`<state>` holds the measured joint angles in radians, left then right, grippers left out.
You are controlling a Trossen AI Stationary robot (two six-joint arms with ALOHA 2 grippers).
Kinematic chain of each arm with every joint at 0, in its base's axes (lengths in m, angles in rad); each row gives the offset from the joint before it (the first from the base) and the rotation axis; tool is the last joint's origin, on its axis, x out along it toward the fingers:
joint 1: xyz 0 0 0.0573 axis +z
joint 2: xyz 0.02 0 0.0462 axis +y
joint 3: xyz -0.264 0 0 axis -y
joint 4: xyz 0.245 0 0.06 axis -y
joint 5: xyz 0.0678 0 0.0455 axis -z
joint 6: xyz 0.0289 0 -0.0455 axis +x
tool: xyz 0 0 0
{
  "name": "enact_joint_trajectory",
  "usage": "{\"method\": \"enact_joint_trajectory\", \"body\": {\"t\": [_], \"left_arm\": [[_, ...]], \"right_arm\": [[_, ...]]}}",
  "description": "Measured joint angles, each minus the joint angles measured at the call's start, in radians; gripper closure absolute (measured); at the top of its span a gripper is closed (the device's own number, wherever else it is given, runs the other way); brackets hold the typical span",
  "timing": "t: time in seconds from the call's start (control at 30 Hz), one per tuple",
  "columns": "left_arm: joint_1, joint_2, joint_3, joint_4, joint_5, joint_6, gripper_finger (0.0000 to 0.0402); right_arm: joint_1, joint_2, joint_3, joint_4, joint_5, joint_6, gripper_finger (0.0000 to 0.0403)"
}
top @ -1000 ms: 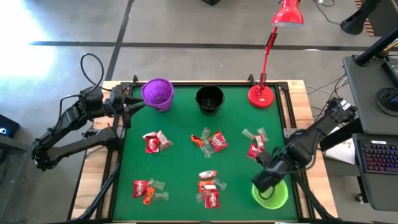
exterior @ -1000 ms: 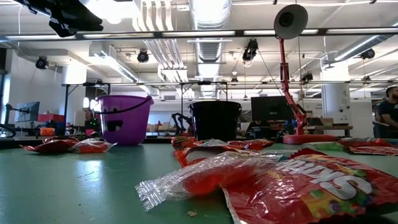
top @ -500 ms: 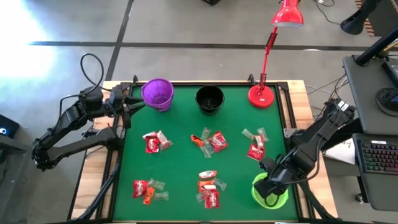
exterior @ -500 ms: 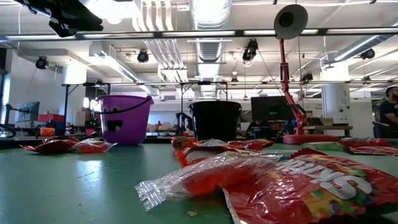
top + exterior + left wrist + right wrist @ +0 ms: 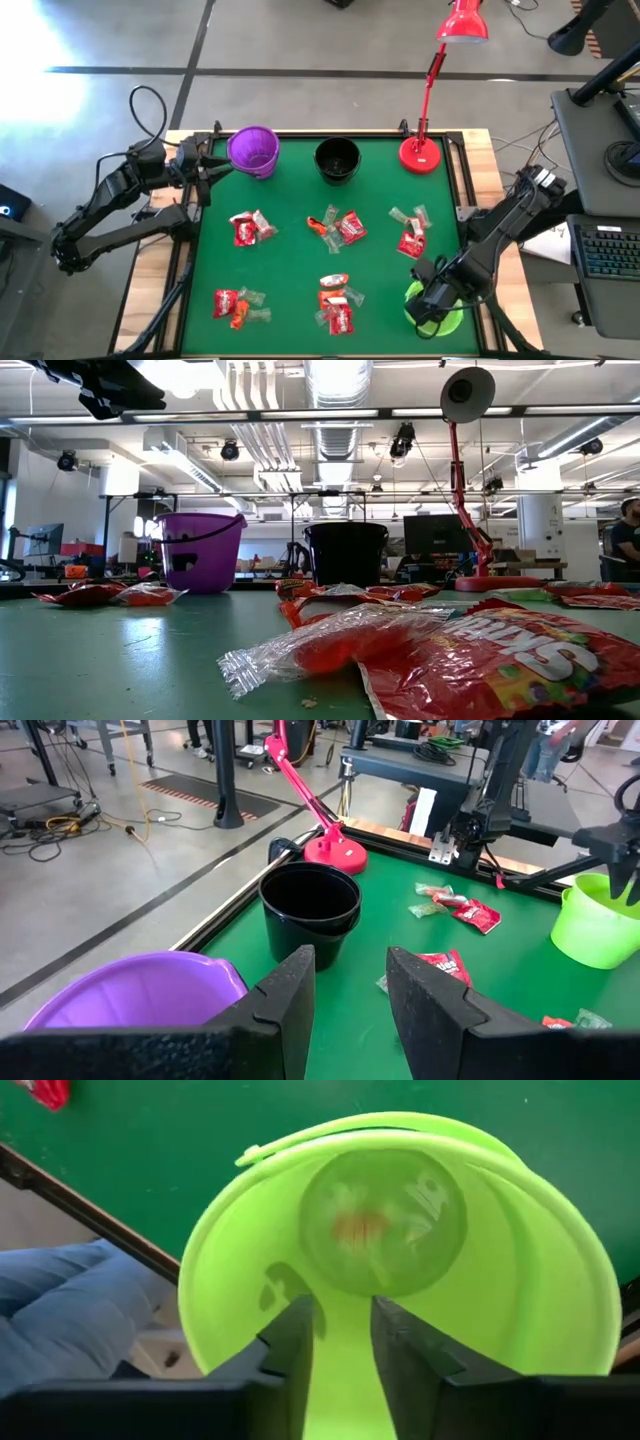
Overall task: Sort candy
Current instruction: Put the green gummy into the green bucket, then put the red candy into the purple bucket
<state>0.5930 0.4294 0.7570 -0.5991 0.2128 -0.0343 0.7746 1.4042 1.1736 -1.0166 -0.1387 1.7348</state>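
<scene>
Lying below the parted right claw (image 5: 338, 1342): candy (image 5: 372, 1225).

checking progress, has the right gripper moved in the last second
Yes. In the high view the right gripper has slid from the green cup's upper-left rim down over its left side; the cup stayed put.

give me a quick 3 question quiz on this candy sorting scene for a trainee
1. True or false: the right gripper is over the green cup.
2. Which cup is nearest the lamp? A) purple B) black C) green
3. Fill in: the left gripper waits by the ______ cup, fingers apart.

Key:
1. True; the right wrist view looks straight down into it, where a clear wrapped sweet lies on the bottom.
2. B, the black cup.
3. Purple.
</scene>
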Motion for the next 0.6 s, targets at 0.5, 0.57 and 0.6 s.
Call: {"method": "enact_joint_trajectory", "body": {"t": [0.5, 0.57, 0.6], "left_arm": [[0.000, 0.000, 0.000, 0.000, -0.001, 0.000, 0.0292], [0.000, 0.000, 0.000, 0.000, -0.006, 0.000, 0.0292], [0.000, 0.000, 0.000, 0.000, -0.010, 0.000, 0.0292]], "right_arm": [[-0.010, -0.027, 0.000, 0.000, 0.119, 0.024, 0.0255], [-0.019, -0.037, 0.002, -0.001, 0.130, 0.030, 0.0255], [-0.025, -0.039, 0.007, -0.003, 0.139, 0.031, 0.0255]]}}
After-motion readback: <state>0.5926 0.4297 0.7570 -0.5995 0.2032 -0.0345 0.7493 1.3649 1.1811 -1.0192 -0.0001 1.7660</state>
